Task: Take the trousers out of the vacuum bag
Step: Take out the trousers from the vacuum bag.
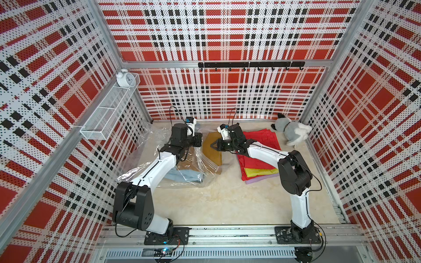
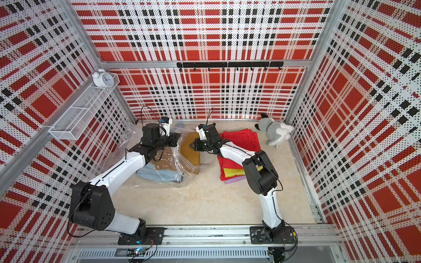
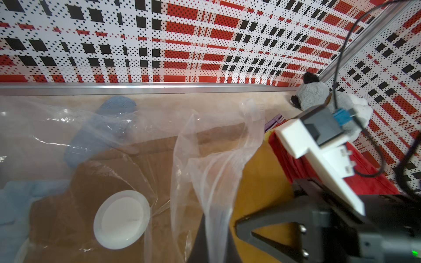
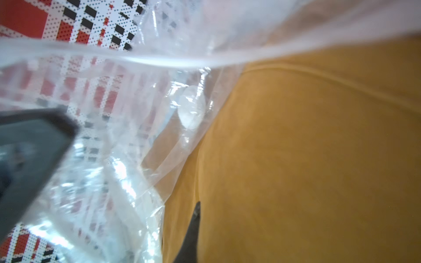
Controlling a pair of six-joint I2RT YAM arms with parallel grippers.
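Bright, even light; glare on the vacuum bag point(image 4: 123, 173); right wrist view blurred; top views bowed.

Mustard trousers point(image 1: 213, 157) partly inside clear vacuum bag point(image 1: 141, 148)

At left, trousers point(image 1: 182, 176) in the vacuum bag point(image 1: 134, 164); trousers stack point(image 1: 257, 167) right, plush toy point(image 1: 291, 132) behind

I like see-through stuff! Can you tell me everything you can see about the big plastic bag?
The bag is clear, crinkly plastic with a round white cap. It lies crumpled on the table, partly under the left arm. Inside show light blue trousers, and mustard trousers poke out of its open end. The left gripper pinches its raised edge.
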